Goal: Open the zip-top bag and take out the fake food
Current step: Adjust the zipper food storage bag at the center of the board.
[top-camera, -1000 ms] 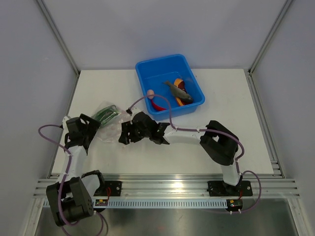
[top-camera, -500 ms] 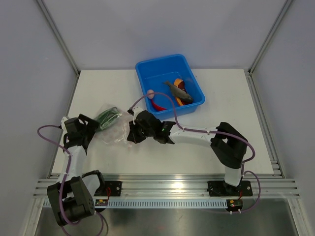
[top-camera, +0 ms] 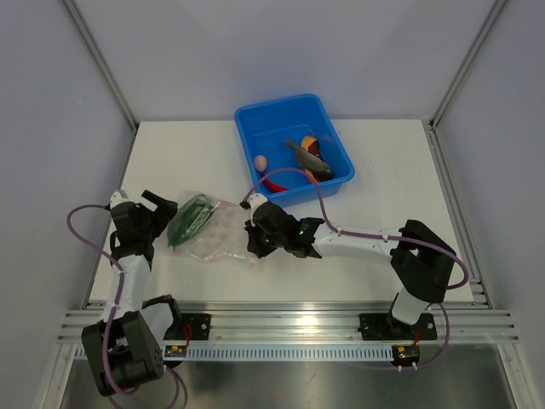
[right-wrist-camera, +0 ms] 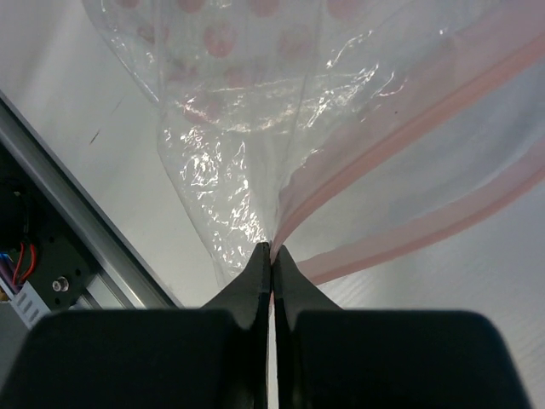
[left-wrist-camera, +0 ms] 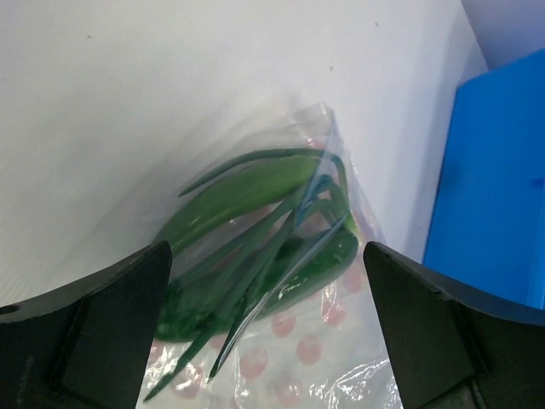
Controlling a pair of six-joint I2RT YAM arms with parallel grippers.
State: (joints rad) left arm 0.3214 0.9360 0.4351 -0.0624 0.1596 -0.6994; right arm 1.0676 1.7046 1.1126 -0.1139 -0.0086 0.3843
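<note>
While the left end effector (left-wrist-camera: 266, 256) stands at the left side of the white bench (top-camera: 383, 170) with its jaws spread wide and nothing between them, the zip-top bag (top-camera: 217, 230) lies on the bench just in front of it, its right end held up. From where I stand, the bag's left end comes close to those open fingers, though I cannot tell whether they touch it. Inside that end of the pouch lies the part of the fake food (left-wrist-camera: 247, 200) that is in the bag. It is a bundle of long green pieces, a green onion with thin leaves and what looks like a green chilli, seen through clear plastic printed with pink spots. To the right, the bag's other end is caught by the right end effector (right-wrist-camera: 271, 253). Its two fingers are pressed tightly together on a crinkled corner of the plastic, right where the two pinkish bands of the zip strip (right-wrist-camera: 409, 136) run together. That arm reaches in low across the bench from the right. Behind it, toward the far edge of the bench, sits the blue tub (top-camera: 247, 115). It holds a pale pink egg (top-camera: 261, 161) near its left wall, a red chilli (top-camera: 274, 181) toward the near wall, a grey fish (top-camera: 306, 156) in the middle, and an orange slice (top-camera: 311, 142) just behind the fish.
</note>
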